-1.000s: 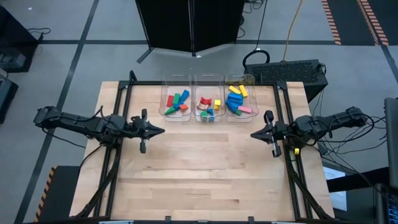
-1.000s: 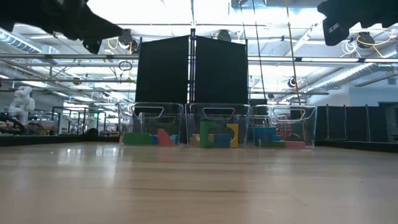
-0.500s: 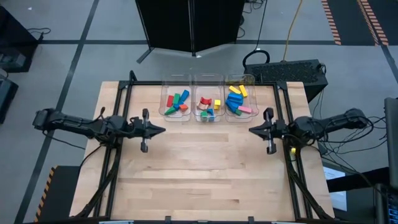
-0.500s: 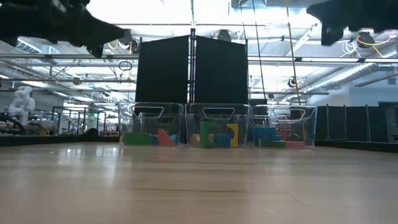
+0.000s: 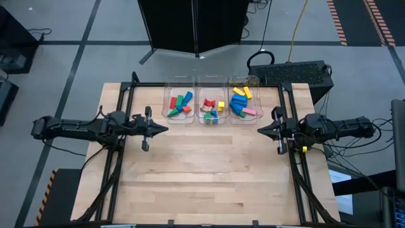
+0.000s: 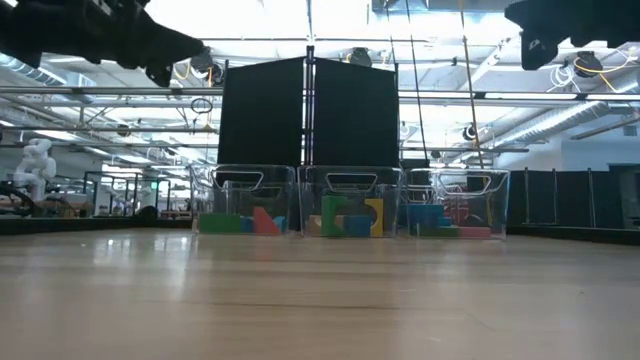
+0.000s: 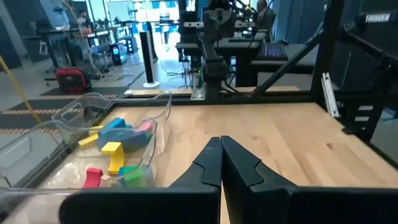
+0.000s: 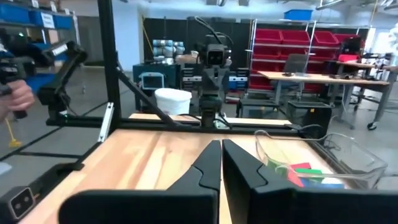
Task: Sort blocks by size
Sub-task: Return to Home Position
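The blocks lie in three clear bins at the table's far edge: green, red and blue ones in the left bin (image 5: 179,103), red, yellow, green and blue ones in the middle bin (image 5: 211,109), blue, yellow and pink ones in the right bin (image 5: 242,101). My left gripper (image 5: 166,130) hangs shut above the table's left side, pointing level toward the right. My right gripper (image 5: 259,132) hangs shut above the right side, pointing level toward the left. Neither holds anything. In the low view the bins (image 6: 350,203) stand in a row on the wood.
A black frame (image 5: 209,85) runs around the table's far edge and sides. Bare wood (image 5: 209,171) fills the middle and near part of the table. In the right wrist view a person's hand (image 8: 15,94) shows at the picture's edge, beyond the table.
My right gripper has swung a little toward the table's far edge, then drawn back toward the right edge. My left gripper has swung slightly toward the far edge. Both have stayed shut. The blocks have kept still.
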Motion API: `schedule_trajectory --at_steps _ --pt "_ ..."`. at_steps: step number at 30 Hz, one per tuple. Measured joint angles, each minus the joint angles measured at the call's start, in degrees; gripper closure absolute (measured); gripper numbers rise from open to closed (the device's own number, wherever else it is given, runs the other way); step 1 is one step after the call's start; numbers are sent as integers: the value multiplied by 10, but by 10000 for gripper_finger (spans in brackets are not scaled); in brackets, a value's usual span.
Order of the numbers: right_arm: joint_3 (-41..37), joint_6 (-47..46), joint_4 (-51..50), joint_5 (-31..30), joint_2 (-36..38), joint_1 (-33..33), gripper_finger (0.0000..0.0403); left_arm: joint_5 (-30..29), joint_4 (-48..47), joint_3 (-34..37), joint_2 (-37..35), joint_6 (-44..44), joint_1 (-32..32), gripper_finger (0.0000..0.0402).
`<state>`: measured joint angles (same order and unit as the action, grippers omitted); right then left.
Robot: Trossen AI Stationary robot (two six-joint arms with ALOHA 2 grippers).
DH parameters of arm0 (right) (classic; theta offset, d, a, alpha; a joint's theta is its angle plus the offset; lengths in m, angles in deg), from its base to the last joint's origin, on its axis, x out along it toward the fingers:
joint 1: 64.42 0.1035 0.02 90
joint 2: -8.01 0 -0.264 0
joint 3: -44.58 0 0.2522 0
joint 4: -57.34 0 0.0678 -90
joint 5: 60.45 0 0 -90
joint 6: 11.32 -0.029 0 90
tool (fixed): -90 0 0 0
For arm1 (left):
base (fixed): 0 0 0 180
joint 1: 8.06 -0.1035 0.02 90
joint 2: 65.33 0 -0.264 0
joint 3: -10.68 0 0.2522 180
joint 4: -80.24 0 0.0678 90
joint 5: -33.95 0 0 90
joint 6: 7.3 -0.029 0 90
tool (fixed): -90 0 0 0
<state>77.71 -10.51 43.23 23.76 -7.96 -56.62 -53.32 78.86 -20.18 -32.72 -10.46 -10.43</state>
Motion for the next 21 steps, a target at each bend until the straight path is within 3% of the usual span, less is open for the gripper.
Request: schedule_trajectory --at_steps 7,21 --pt "-33 -14 3 1 38 0 403 1 -75 1 -65 13 0 402" --pt "-96 -57 40 1 52 0 403 0 -54 86 -150 28 0 402"
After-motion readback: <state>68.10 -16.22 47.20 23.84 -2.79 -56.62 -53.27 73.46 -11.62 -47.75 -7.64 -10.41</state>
